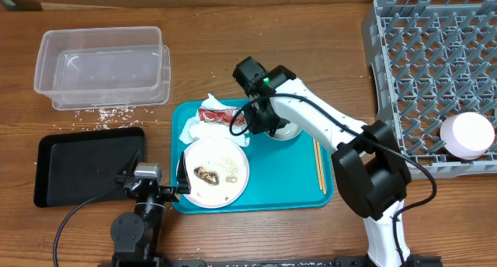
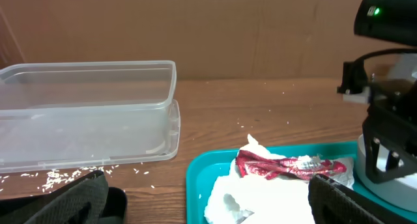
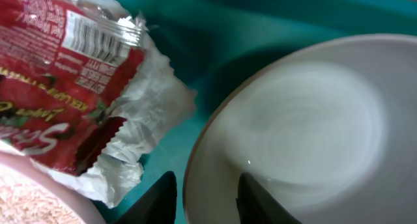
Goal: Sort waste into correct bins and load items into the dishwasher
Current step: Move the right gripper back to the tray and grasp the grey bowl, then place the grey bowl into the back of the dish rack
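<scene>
A white bowl (image 1: 290,132) sits on the teal tray (image 1: 287,182). My right gripper (image 1: 264,124) is closing on its left rim (image 3: 205,198), one finger inside and one outside. Beside it lie the red wrapper (image 1: 217,115) (image 3: 58,87) and the crumpled white napkin (image 1: 194,130) (image 2: 260,198). The white plate (image 1: 233,154) holds a brown lump (image 1: 206,174) and rice (image 1: 231,176). The chopsticks (image 1: 318,164) lie at the tray's right. A second, pale pink bowl (image 1: 467,135) sits in the grey rack (image 1: 435,65). My left gripper (image 1: 155,182) (image 2: 208,208) is open and empty at the tray's left edge.
The clear tub (image 1: 101,65) (image 2: 85,113) stands at the back left with loose rice grains (image 1: 101,110) in front of it. The black tray (image 1: 85,164) lies at the front left, beside my left arm.
</scene>
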### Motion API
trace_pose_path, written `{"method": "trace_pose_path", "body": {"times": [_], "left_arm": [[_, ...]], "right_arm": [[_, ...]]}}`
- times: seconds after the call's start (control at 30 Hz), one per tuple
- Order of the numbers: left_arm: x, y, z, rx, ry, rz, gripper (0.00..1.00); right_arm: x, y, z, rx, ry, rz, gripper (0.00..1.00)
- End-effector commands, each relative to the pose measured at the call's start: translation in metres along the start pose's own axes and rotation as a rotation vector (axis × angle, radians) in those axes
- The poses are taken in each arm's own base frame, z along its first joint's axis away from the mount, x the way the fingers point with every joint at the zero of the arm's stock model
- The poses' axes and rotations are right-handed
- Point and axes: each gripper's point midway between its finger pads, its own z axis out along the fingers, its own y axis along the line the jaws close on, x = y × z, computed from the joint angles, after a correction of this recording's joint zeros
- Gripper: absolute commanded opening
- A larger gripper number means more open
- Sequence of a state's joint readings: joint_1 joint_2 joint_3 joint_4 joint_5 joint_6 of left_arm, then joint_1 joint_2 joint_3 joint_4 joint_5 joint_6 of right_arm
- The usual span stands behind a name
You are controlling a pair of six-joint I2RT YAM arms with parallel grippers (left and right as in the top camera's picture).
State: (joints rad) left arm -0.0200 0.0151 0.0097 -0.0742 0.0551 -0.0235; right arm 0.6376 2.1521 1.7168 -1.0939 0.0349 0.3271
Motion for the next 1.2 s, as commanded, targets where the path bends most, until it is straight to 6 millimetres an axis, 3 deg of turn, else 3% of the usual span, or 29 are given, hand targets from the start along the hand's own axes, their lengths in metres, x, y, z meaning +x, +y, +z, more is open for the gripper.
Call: {"method": "trace_pose_path", "body": {"times": [0.0,0.13,0.23,0.4,0.53,0.67,0.8,0.97,1.07,1.17], "left_arm": [[0.0,0.001,0.0,-0.007,-0.006,-0.009,1.0],[0.0,0.001,0.0,-0.007,-0.006,-0.009,1.0],[0.0,0.001,0.0,-0.007,-0.006,-0.009,1.0],[0.0,0.001,0.0,-0.008,-0.006,-0.009,1.0],[0.0,0.001,0.0,-0.007,-0.006,-0.009,1.0],[0.0,0.001,0.0,-0.007,-0.006,-0.009,1.0],[0.0,0.001,0.0,-0.007,-0.006,-0.009,1.0],[0.0,0.001,0.0,-0.007,-0.006,-0.009,1.0],[0.0,0.001,0.0,-0.007,-0.006,-0.009,1.0],[0.0,0.001,0.0,-0.007,-0.006,-0.009,1.0]], "right_arm": [[0.01,-0.001,0.009,0.035,0.022,-0.002,0.27],[0.015,-0.003,0.011,0.041,0.038,-0.003,0.16],[0.011,0.0,0.0,0.028,0.033,0.003,0.04],[-0.012,0.001,-0.051,-0.011,-0.034,0.023,0.04],[-0.049,-0.032,-0.128,-0.01,-0.18,0.096,0.04],[-0.087,-0.097,-0.201,-0.02,-0.367,0.168,0.04],[-0.108,-0.193,-0.25,-0.031,-0.524,0.267,0.04],[-0.111,-0.311,-0.261,-0.168,-0.639,0.41,0.04],[-0.102,-0.363,-0.252,-0.297,-0.674,0.481,0.04],[-0.093,-0.403,-0.24,-0.411,-0.718,0.49,0.04]]}}
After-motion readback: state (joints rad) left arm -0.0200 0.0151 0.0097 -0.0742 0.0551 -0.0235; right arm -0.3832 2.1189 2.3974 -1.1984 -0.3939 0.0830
